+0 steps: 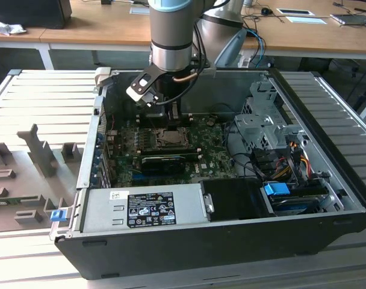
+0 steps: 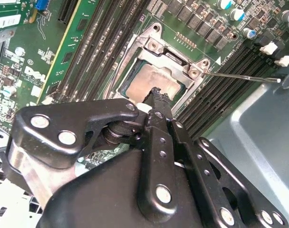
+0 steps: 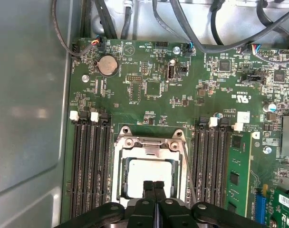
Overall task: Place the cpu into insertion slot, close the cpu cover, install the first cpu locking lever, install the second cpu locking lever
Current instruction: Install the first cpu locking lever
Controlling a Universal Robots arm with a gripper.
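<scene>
**Hand [image 3: 154,186] over the seated cpu [image 3: 137,173] inside the open computer case [image 1: 231,241].**
We see the hand narrow, its two fingers pressed together and holding nothing; their tips sit at the cpu's silver top, and we cannot tell whether they touch it. The cpu lies in the insertion slot [image 3: 123,135] on the green motherboard [image 3: 154,90], framed by the window of the cpu cover [image 3: 149,152], which lies flat over it. A thin locking lever [image 3: 189,175] slants from the cover's edge toward the neighbouring memory slots [image 3: 211,166].

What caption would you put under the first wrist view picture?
The shut gripper hovers over the cpu, which sits framed by the lowered cpu cover.
</scene>
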